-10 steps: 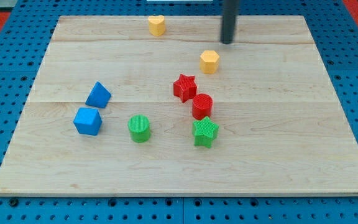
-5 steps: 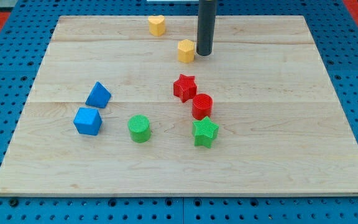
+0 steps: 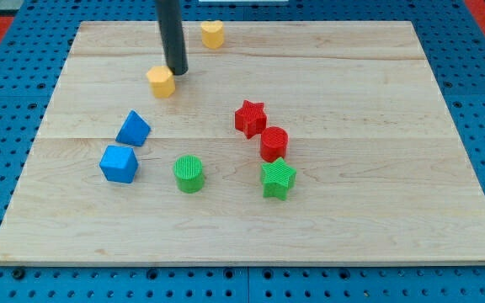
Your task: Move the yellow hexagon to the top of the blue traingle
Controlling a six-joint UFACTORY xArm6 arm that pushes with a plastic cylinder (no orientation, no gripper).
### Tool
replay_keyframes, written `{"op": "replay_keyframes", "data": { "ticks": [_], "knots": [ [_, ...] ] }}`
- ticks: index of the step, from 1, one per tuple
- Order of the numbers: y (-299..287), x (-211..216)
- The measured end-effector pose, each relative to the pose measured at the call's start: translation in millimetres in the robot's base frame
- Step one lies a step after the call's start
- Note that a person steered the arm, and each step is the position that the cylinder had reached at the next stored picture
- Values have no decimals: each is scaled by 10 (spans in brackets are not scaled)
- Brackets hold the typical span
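Note:
The yellow hexagon [image 3: 161, 82] lies on the wooden board at upper left of centre. My tip [image 3: 177, 71] touches its upper right side. The blue triangle [image 3: 133, 129] lies below and a little left of the hexagon, a short gap apart. A blue cube [image 3: 118, 163] sits just below the triangle.
A yellow heart-like block [image 3: 212, 34] sits near the board's top edge. A red star [image 3: 250, 118], a red cylinder [image 3: 274, 144] and a green star [image 3: 278, 178] cluster right of centre. A green cylinder [image 3: 189, 173] stands at centre bottom. Blue pegboard surrounds the board [image 3: 377, 210].
My tip has swept to the view's left, pushing the yellow hexagon leftward and slightly down, from right of centre to above the blue triangle. Other blocks have not moved.

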State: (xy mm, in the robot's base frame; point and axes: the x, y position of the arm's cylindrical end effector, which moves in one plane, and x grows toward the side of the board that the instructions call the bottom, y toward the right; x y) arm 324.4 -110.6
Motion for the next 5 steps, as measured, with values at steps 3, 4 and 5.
{"op": "replay_keyframes", "data": {
  "ticks": [3,4,5],
  "knots": [
    [745,-131],
    [1769,142],
    [2452,780]
  ]
}}
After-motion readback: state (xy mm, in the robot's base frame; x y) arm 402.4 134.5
